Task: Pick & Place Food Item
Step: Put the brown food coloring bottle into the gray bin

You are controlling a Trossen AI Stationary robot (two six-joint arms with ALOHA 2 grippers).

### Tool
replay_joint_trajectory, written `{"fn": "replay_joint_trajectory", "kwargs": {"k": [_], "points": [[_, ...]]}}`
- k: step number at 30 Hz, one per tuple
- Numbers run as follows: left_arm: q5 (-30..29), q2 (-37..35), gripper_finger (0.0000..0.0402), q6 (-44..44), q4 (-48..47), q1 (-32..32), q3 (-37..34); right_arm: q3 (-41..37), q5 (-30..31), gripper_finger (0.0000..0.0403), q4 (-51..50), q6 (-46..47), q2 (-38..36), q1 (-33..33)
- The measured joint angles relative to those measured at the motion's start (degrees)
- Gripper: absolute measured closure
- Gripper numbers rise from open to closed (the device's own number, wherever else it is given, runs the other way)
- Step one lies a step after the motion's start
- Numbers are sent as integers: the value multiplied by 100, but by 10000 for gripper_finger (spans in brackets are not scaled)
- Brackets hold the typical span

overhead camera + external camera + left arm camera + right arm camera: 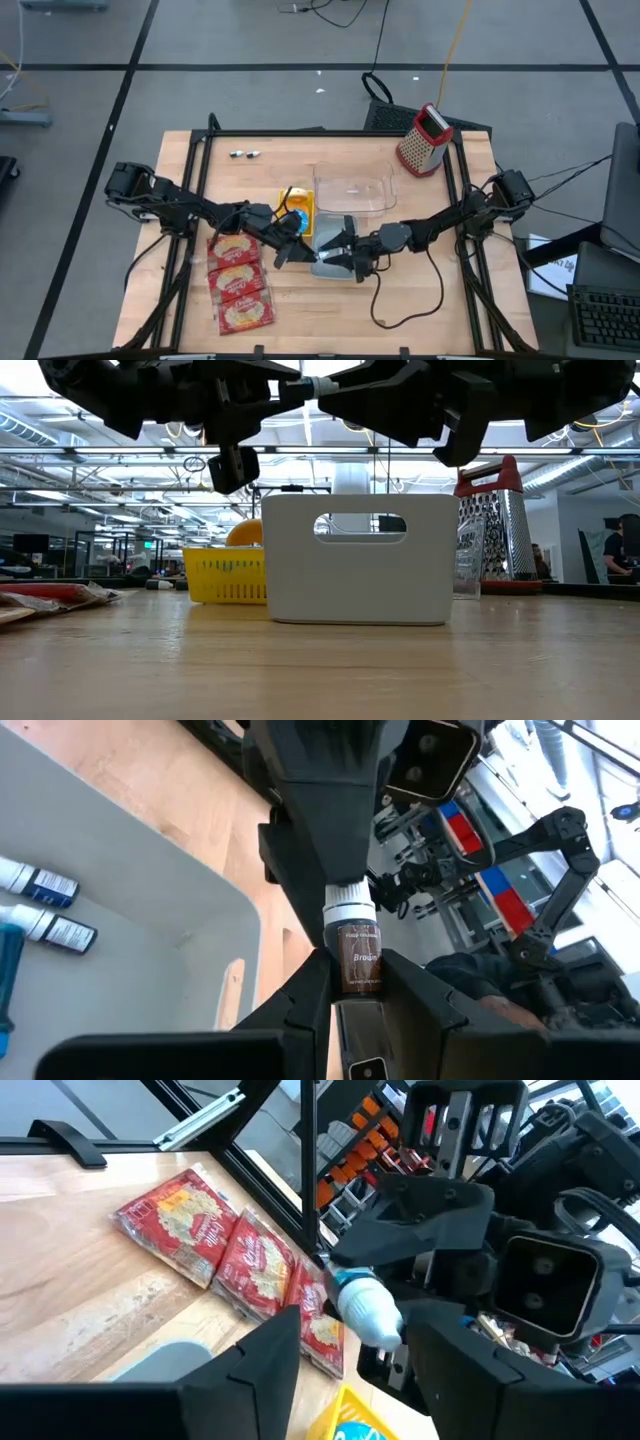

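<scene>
The small, light, rigid, slick brown bottle (361, 955), pinched at its body by the left hand (355, 990), meets the right hand's (350, 1330) spread fingers at its white cap.

robotics lab; open hall, ceiling trusses (100, 470), floor cables (380, 40), wooden workbench (300, 170)

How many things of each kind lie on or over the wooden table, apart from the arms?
Red flat food packets: 3
White plastic bin: 1
Clear plastic bin: 1
Yellow mesh basket: 1
Red-handled metal box grater: 1
Small brown white-capped bottle, in left gripper: 1
Small white tubes: 2
Total: 10
</scene>
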Motion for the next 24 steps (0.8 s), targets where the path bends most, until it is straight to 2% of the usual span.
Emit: {"fn": "replay_joint_trajectory", "kwargs": {"k": [12, 24], "points": [[2, 0, 328, 72, -64, 15, 0, 0, -9, 287, 5, 0, 0, 37], [-13, 0, 328, 31, -79, 17, 0, 0, -20, 321, 156, -2, 0, 44]]}}
